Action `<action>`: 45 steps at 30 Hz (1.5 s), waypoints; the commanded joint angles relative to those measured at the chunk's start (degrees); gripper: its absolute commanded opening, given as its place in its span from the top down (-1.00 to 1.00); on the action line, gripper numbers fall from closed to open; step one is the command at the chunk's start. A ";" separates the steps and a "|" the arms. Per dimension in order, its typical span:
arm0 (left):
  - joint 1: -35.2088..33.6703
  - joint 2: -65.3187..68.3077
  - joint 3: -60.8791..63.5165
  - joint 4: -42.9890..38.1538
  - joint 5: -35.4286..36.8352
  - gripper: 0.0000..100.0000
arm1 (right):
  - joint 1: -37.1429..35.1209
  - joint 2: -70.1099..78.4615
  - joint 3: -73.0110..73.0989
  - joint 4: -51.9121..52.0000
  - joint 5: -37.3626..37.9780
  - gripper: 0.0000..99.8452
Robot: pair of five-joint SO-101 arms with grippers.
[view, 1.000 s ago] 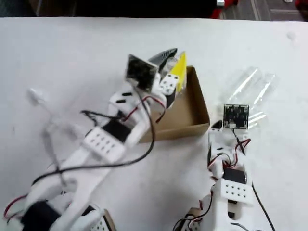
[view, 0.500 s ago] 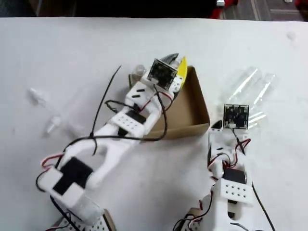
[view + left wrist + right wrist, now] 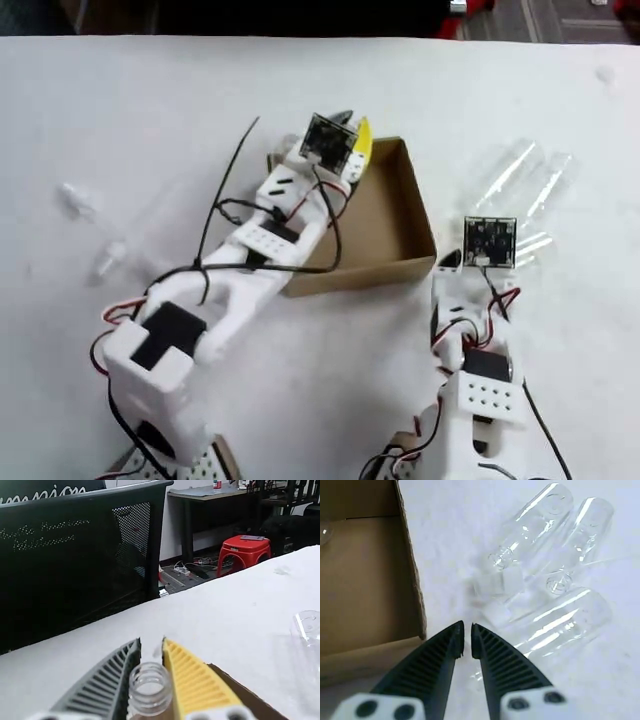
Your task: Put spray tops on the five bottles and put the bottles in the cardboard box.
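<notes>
My left gripper [image 3: 348, 132] hangs over the far left corner of the cardboard box [image 3: 385, 225]. Its grey and yellow fingers are shut on the neck of a clear bottle [image 3: 150, 686] that has no spray top. My right gripper [image 3: 467, 632] is shut with nothing in it, just right of the box's near right corner [image 3: 417, 630]. Three clear bottles lie beyond it: one [image 3: 530, 522], a second [image 3: 582, 532] and a third [image 3: 562, 620]. A white spray top [image 3: 497, 582] lies among them. The same bottles [image 3: 520, 195] show right of the box in the high view.
Two loose spray tops [image 3: 75, 198] [image 3: 108, 262] lie on the white table at the far left. The left arm's body [image 3: 230, 270] stretches across the table's middle. A black mesh chair [image 3: 75, 555] stands beyond the table's far edge.
The left arm has straightened and carried its gripper with the bottle a little left along the box's far edge. The right arm has kept still.
</notes>
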State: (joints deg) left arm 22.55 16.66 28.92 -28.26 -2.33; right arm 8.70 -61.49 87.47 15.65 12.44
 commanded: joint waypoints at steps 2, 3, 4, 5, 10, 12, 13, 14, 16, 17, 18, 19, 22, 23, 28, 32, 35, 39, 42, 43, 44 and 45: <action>-1.63 -0.57 -3.34 -1.32 -0.18 0.96 | -1.01 -0.31 -2.55 -1.45 -0.26 0.97; -1.71 -0.57 -3.34 -1.32 -0.18 0.96 | -1.01 -0.31 -2.55 -1.45 -0.26 0.97; -1.80 -0.57 -3.34 -1.23 -0.18 0.96 | -1.01 -0.31 -2.55 -1.45 -0.26 0.97; -1.80 -0.57 -3.34 -1.23 -0.18 0.96 | -1.01 -0.31 -2.55 -1.45 -0.26 0.97; -1.80 -0.48 -3.34 -1.14 -0.18 0.96 | -1.10 -0.31 -2.55 -1.45 -0.26 0.97; -1.80 -0.48 -3.34 -1.14 -0.18 0.96 | -1.10 -0.22 -2.55 -1.45 -0.26 0.97; -1.80 -0.48 -3.34 -1.14 -0.18 0.96 | -1.10 -0.22 -2.55 -1.45 -0.26 0.97; -1.80 -0.48 -3.34 -0.79 -0.18 0.96 | -1.10 -0.22 -2.55 -1.45 -0.26 0.97; -1.80 -0.48 -3.34 1.41 -0.18 0.96 | -1.10 -0.22 -2.55 -1.45 -0.26 0.97; -1.80 -0.48 -3.43 2.37 -0.18 0.96 | -1.10 -0.22 -2.55 -1.45 -0.26 0.97; -1.80 -0.48 -3.43 2.99 -0.18 0.96 | -1.10 -0.22 -2.55 -1.45 -0.26 0.97; -1.89 -0.48 -3.43 2.99 -0.18 0.96 | -1.10 -0.22 -2.55 -1.45 -0.26 0.97; -2.51 -0.57 -3.87 2.81 -0.09 0.96 | -1.10 -0.22 -2.55 -1.45 -0.26 0.97; -2.51 -0.57 -3.87 2.81 -0.09 0.96 | -1.10 -0.22 -2.55 -1.45 -0.26 0.97; -2.77 -0.57 -3.43 2.81 -0.09 0.96 | -1.19 -0.22 -2.55 -1.45 -0.26 0.97; -2.59 -0.57 -3.43 3.16 -0.09 0.96 | -1.19 -0.22 -2.55 -1.45 -0.26 0.97; -2.24 -0.57 -3.43 3.16 1.41 0.94 | -1.19 -0.13 -2.55 -1.45 -0.26 0.97; -2.24 -0.57 -3.43 3.25 4.66 0.78 | -1.19 -0.13 -2.55 -1.45 -0.26 0.97; -2.42 -0.66 -3.78 5.19 4.66 0.78 | -1.19 -0.13 -2.55 -1.45 -0.26 0.97; -2.59 -1.01 -3.87 5.98 4.84 0.78 | -1.19 -0.13 -2.55 -1.45 -0.26 0.97; -2.68 -1.01 -3.87 6.33 4.92 0.78 | -1.19 -0.13 -2.55 -1.45 -0.26 0.97; -2.68 -1.10 -3.87 6.42 4.92 0.79 | -1.19 -0.13 -2.55 -1.45 -0.26 0.97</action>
State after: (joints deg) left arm 20.79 16.66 28.13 -23.87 1.19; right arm 8.18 -61.49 87.47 15.65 12.44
